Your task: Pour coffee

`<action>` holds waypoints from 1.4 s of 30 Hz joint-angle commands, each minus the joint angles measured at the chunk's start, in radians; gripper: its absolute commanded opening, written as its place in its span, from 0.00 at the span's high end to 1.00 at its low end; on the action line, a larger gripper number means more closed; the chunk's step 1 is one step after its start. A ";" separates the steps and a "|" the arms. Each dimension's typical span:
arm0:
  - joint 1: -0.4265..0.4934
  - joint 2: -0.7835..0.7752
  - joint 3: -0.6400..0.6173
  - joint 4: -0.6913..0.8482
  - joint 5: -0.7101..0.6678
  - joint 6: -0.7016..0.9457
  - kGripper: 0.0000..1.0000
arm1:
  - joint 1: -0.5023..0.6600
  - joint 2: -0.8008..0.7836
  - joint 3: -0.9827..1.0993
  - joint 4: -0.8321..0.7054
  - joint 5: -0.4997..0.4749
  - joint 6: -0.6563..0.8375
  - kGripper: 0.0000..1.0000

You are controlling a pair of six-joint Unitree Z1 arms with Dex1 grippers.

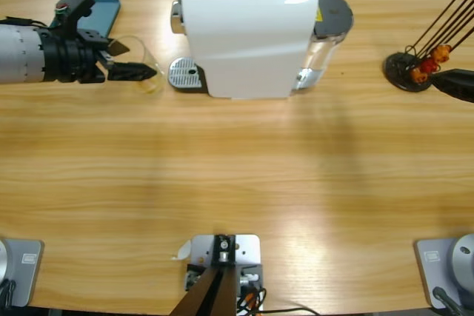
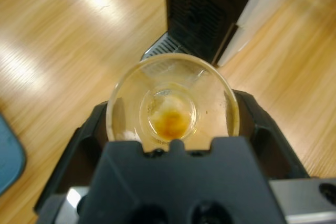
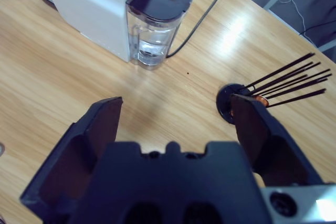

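Gripping 1 glass tumbler [image 2: 173,106] of coffee [image 2: 170,121], left hand [image 1: 133,72]; right hand [image 3: 176,124] spread wide.

Coffee [image 2: 170,120]: small shallow pool of translucent amber-brown liquid, settled at the bottom of a clear glass tumbler [image 1: 143,64]. Tumbler: roughly upright, clamped in the left end effector [image 1: 132,72], just beside the white coffee machine's [image 1: 248,35] drip tray [image 1: 186,74].

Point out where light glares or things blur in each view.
High view: soft sheen across the long wooden table. Left wrist view: bright streaks on wood at upper left; the white coffee machine looks blurred. Right wrist view: a glare patch beside the black capsule stand.
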 commanded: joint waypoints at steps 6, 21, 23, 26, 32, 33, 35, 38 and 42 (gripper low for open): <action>0.045 0.228 -0.134 -0.001 -0.136 0.062 0.74 | -0.040 -0.082 0.031 0.065 0.018 -0.035 0.11; 0.029 0.342 -0.242 0.037 -0.153 0.075 0.74 | -0.094 -0.121 0.038 0.084 0.032 -0.067 0.11; 0.025 0.353 -0.250 0.037 -0.155 0.079 0.74 | -0.094 -0.123 0.040 0.084 0.032 -0.067 0.11; 0.022 0.370 -0.264 0.037 -0.168 0.080 0.74 | -0.094 -0.127 0.042 0.085 0.032 -0.067 0.11; 0.017 0.378 -0.276 0.055 -0.171 0.078 0.31 | -0.094 -0.128 0.043 0.084 0.033 -0.067 0.11; 0.016 0.375 -0.281 0.072 -0.171 0.078 0.14 | -0.094 -0.128 0.043 0.084 0.033 -0.067 0.11; 0.013 0.369 -0.283 0.092 -0.171 0.078 0.01 | -0.095 -0.125 0.044 0.081 0.034 -0.067 0.11; 0.011 0.359 -0.283 0.112 -0.171 0.079 0.00 | -0.095 -0.121 0.045 0.073 0.043 -0.067 0.11; 0.005 0.346 -0.283 0.124 -0.171 0.080 0.00 | -0.095 -0.120 0.042 0.072 0.051 -0.067 0.11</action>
